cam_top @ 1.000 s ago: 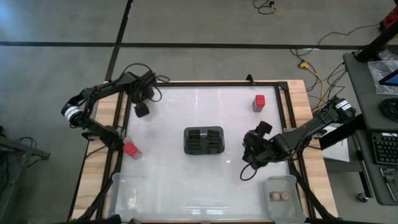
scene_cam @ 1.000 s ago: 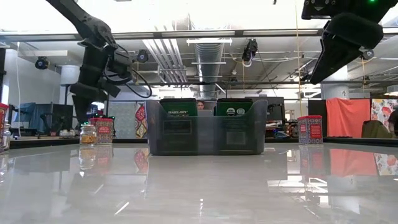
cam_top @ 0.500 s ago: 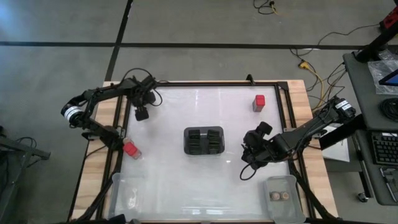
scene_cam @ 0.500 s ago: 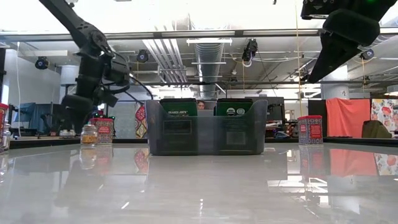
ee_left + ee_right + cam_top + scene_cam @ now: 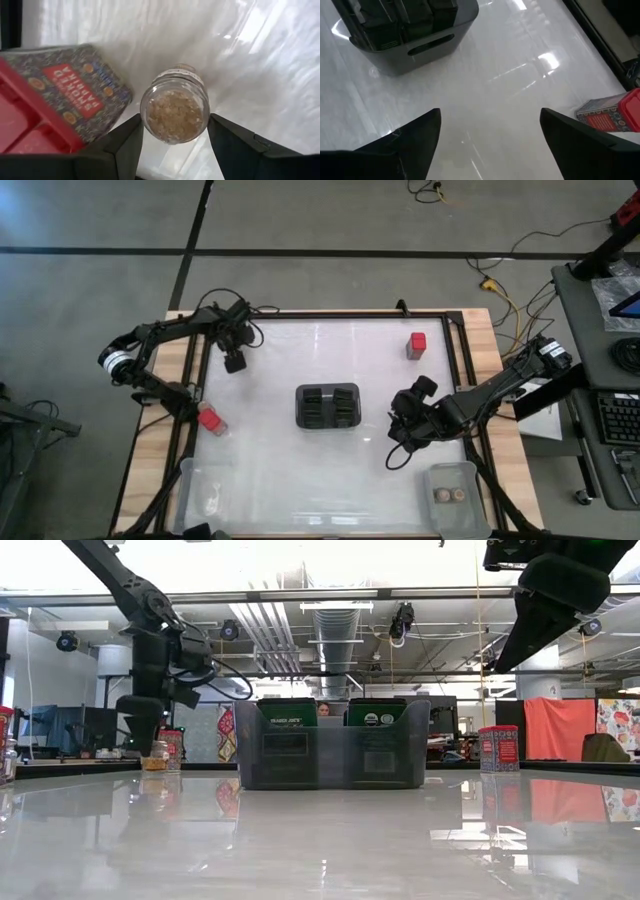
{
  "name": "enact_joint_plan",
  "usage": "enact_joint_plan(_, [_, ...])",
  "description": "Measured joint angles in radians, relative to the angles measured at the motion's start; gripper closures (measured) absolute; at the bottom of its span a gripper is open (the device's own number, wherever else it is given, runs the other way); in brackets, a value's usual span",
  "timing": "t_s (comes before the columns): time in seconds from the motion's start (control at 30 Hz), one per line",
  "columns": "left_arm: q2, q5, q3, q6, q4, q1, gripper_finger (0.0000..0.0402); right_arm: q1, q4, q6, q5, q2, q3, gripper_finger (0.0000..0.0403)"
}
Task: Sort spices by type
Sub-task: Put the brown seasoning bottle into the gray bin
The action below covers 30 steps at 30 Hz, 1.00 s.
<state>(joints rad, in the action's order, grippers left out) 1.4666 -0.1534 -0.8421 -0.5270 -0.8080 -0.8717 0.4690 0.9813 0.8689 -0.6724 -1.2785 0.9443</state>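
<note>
My white table (image 5: 300, 470) carries a dark slotted holder (image 5: 328, 406) left of the right gripper (image 5: 398, 430). A clear bin (image 5: 453, 498) sits in front of that gripper. Two red boxes (image 5: 210, 419) (image 5: 417, 344) stand well apart.
</note>
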Motion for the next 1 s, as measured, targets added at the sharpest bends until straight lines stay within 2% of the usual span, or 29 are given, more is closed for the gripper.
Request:
enact_joint_plan(0.1, [0.0, 0.041, 0.0, 0.004, 0.004, 0.012, 0.0198, 0.0, 0.0, 0.001, 0.0, 0.0, 0.0, 0.007])
enact_joint_plan(0.3, [0.0, 0.058, 0.0, 0.01, 0.019, 0.074, 0.0198, 0.0, 0.0, -0.002, 0.0, 0.0, 0.0, 0.008])
enact_joint_plan(0.5, [0.0, 0.066, -0.002, 0.013, 0.055, 0.181, 0.0198, 0.0, 0.0, -0.005, 0.0, 0.0, 0.0, 0.0085])
enact_joint_plan(0.73, [0.0, 0.067, -0.033, 0.019, 0.083, 0.308, 0.0198, 0.0, 0.0, -0.019, -0.003, 0.0, 0.0, 0.0073])
enact_joint_plan(0.87, [0.0, 0.069, -0.066, 0.089, 0.076, 0.355, 0.0198, -0.001, 0.0, -0.019, -0.008, 0.0, 0.0, 0.0067])
enact_joint_plan(1.0, [-0.011, 0.069, -0.116, 0.261, 0.058, 0.365, 0.0198, -0.004, 0.0, -0.019, -0.008, 0.0, 0.0, 0.0064])
